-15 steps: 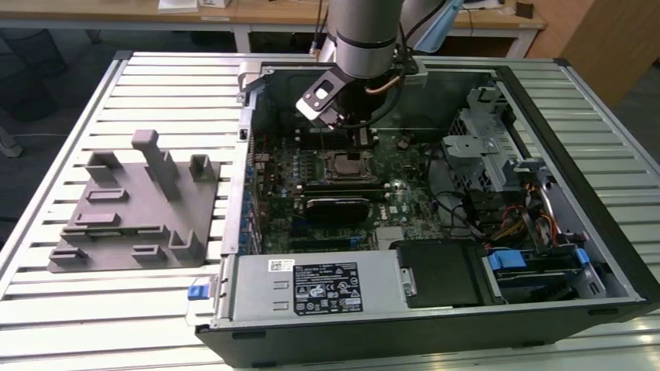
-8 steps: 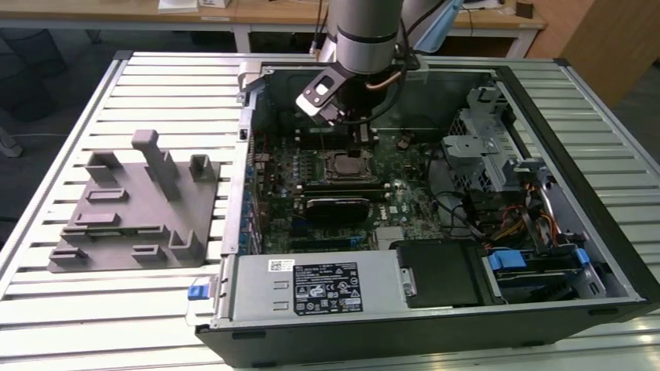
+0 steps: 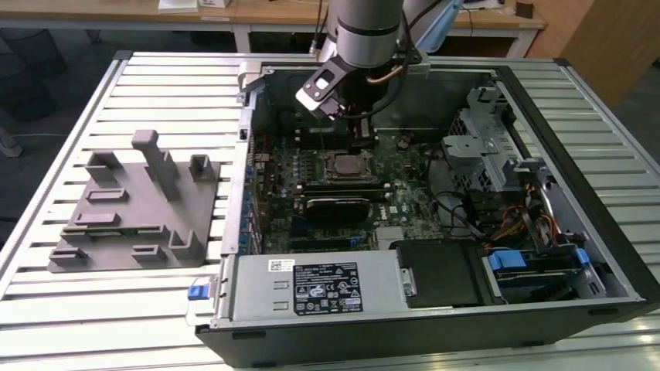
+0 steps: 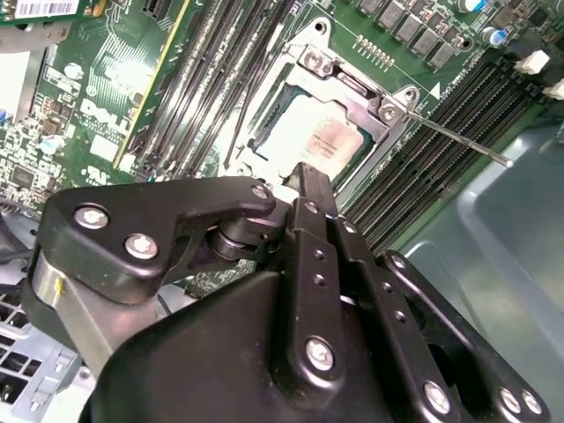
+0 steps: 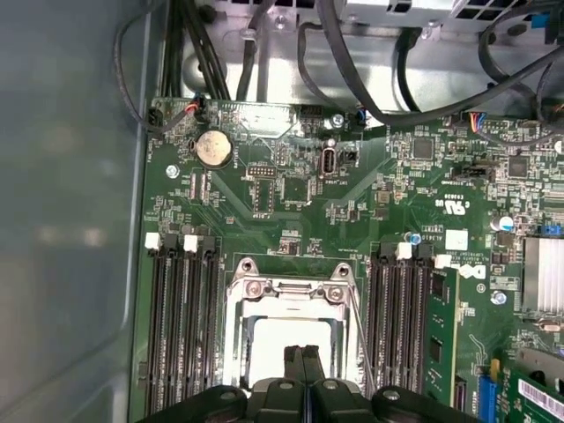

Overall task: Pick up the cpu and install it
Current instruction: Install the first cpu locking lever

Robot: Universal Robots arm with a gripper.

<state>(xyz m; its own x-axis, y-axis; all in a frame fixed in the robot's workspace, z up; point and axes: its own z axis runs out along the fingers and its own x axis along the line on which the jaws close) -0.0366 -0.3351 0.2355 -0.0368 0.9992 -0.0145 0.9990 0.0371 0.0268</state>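
The cpu [image 4: 322, 139] already lies flat inside the metal socket frame [image 4: 351, 86] on the green board [image 5: 291, 207], right beneath the tips of the gripper [image 5: 304, 352], whose fingers are pressed together on nothing, so the placing looks done, though I can't tell if it's latched.

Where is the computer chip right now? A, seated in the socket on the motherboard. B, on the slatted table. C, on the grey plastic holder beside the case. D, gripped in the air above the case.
A: the chip lies flat inside the metal socket frame on the motherboard, with the gripper just over its edge.
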